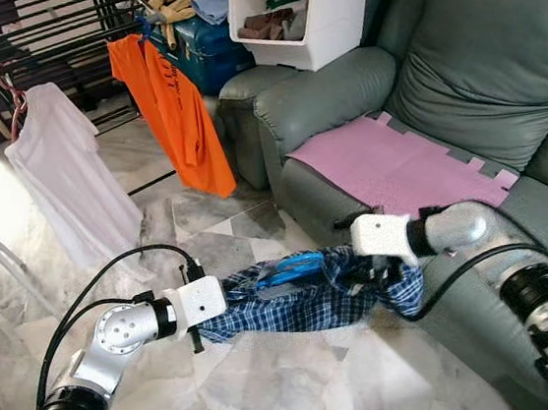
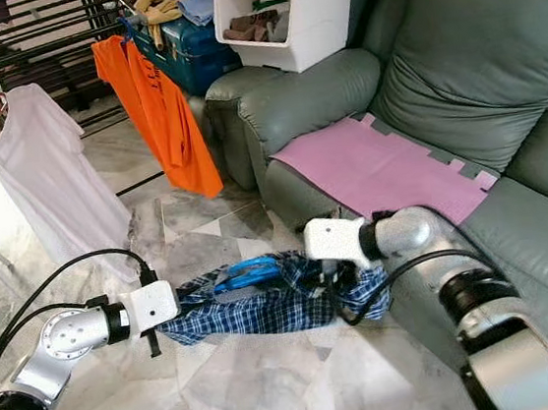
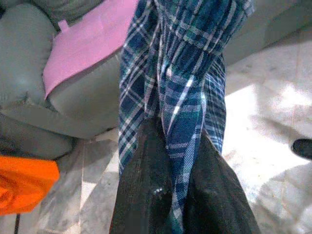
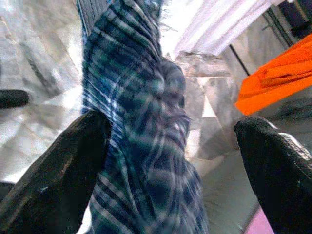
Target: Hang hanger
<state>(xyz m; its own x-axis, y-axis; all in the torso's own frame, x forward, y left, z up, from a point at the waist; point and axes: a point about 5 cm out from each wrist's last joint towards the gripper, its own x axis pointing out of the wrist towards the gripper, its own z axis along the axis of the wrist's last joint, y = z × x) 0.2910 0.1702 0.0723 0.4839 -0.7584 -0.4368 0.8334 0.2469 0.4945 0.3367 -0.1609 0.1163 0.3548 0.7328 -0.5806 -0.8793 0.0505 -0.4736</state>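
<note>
While the plaid shirt (image 1: 305, 300) hides most of a blue hanger (image 1: 289, 268), it sags over the marble floor (image 1: 305, 389), just beside the grey sofa (image 1: 457, 75). The left gripper (image 3: 168, 200) pinches its woven cloth; the right gripper (image 4: 170, 161) is spread around it. Beyond hang orange (image 1: 180, 117) and white (image 1: 67, 169) shirts.

One plaid shirt (image 1: 305, 300), one blue hanger (image 1: 289, 269), two hung shirts, white (image 1: 62, 170) and orange (image 1: 180, 117), perhaps more behind.
</note>
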